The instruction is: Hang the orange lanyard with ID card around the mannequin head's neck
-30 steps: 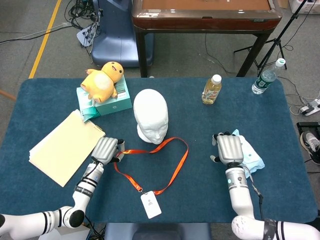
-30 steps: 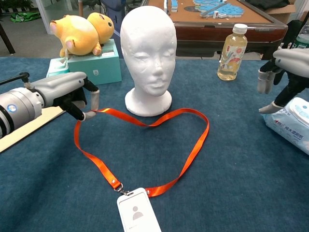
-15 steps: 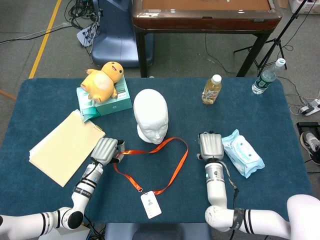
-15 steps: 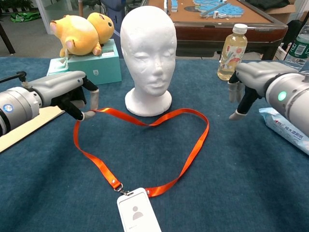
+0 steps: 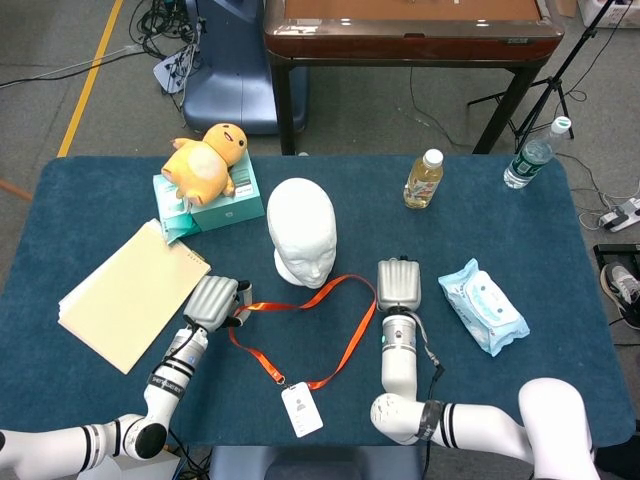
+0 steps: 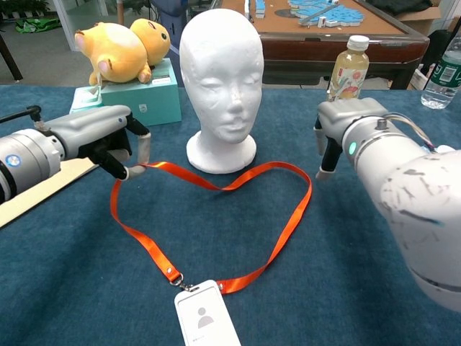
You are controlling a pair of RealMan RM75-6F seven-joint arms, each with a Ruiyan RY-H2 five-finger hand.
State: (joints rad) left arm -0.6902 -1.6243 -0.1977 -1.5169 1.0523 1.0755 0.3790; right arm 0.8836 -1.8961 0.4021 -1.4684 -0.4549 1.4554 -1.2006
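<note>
The white mannequin head (image 5: 302, 232) (image 6: 222, 86) stands upright mid-table, facing me. In front of it the orange lanyard (image 5: 353, 336) (image 6: 292, 223) lies in a flat loop on the blue cloth, its ID card (image 5: 302, 410) (image 6: 205, 321) nearest me. My left hand (image 5: 213, 300) (image 6: 104, 137) pinches the strap's left bend between thumb and finger, just above the cloth. My right hand (image 5: 398, 285) (image 6: 344, 126) hangs palm down at the loop's right bend, fingers pointing forward with nothing in them, fingertips (image 6: 321, 173) a little apart from the strap.
A yellow plush (image 5: 205, 160) lies on a teal box (image 5: 228, 207) at back left. A cream folder (image 5: 130, 290) is on the left. A juice bottle (image 5: 423, 180) and a water bottle (image 5: 535, 155) stand at back right. A wipes pack (image 5: 483, 305) lies on the right.
My right hand has swept left from over the wipes pack to the lanyard's right bend. The left hand has kept its pinch and barely moved. The lanyard lies as before.
</note>
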